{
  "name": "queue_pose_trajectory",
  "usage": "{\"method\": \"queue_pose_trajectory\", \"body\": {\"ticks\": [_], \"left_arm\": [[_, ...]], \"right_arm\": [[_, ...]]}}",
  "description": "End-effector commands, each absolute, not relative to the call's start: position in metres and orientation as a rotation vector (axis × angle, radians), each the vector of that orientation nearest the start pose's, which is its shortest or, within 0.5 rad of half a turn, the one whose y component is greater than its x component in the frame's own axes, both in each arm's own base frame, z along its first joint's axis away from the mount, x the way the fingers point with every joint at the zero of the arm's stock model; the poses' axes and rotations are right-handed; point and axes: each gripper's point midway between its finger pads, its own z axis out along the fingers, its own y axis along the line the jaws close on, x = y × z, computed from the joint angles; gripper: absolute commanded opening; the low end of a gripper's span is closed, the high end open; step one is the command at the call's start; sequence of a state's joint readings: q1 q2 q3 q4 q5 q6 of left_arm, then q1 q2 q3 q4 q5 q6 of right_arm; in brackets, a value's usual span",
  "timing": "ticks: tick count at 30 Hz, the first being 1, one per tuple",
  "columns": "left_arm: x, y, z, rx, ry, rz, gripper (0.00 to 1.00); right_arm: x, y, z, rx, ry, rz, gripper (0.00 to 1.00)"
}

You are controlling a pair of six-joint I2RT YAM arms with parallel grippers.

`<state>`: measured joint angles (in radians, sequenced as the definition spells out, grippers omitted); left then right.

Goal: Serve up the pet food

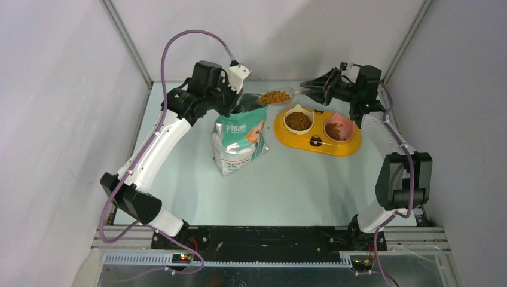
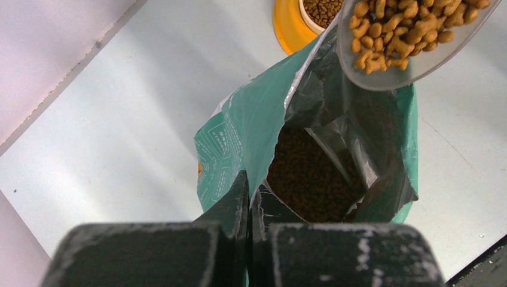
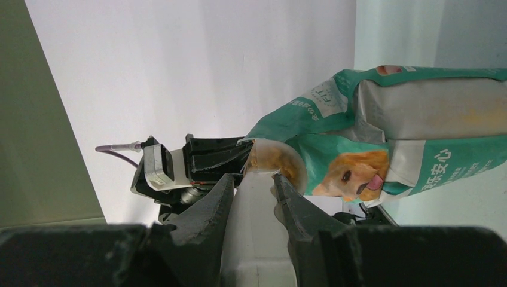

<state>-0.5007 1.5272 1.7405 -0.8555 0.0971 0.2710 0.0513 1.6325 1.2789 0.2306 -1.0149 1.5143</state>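
The pet food [image 1: 274, 96] shows as a heap of small brown kibble pellets in a clear plastic scoop [image 1: 281, 95], held level in the air at the far side of the table [image 1: 269, 191]. It is just past the open mouth of the teal-and-white bag [image 1: 239, 140] and short of the yellow double-bowl feeder [image 1: 317, 142]. More kibble fills the bag's dark inside, the feeder's white bowl [image 1: 298, 121] is well filled, and the pink bowl [image 1: 338, 127] beside it holds a smaller amount.

The right gripper [image 3: 254, 179] is clamped on the scoop's pale handle, one finger on each side, reaching in from the right. The left gripper [image 2: 250, 197] is fully closed on the bag's top edge at the left side of the opening, pinching the rim, and the bag stands upright with its mouth gaping. Its front, printed with a golden dog, faces the arms' bases. Bag and feeder sit side by side, near each other but apart.
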Motion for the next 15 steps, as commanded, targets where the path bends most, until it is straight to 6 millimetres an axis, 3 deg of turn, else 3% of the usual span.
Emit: {"method": "queue_pose_trajectory", "body": {"ticks": [1,9,15], "left_arm": [[0.363,-0.190,0.315,0.873,2.029,-0.166,0.00],[0.366,-0.190,0.315,0.872,2.029,-0.155,0.00],[0.364,-0.191,0.319,0.867,2.017,-0.170,0.00]], "right_arm": [[0.405,0.175,0.355,0.522,1.910,1.887,0.00],[0.406,0.126,0.362,0.585,1.793,1.827,0.00],[0.403,0.075,0.348,0.694,1.674,1.760,0.00]]}}
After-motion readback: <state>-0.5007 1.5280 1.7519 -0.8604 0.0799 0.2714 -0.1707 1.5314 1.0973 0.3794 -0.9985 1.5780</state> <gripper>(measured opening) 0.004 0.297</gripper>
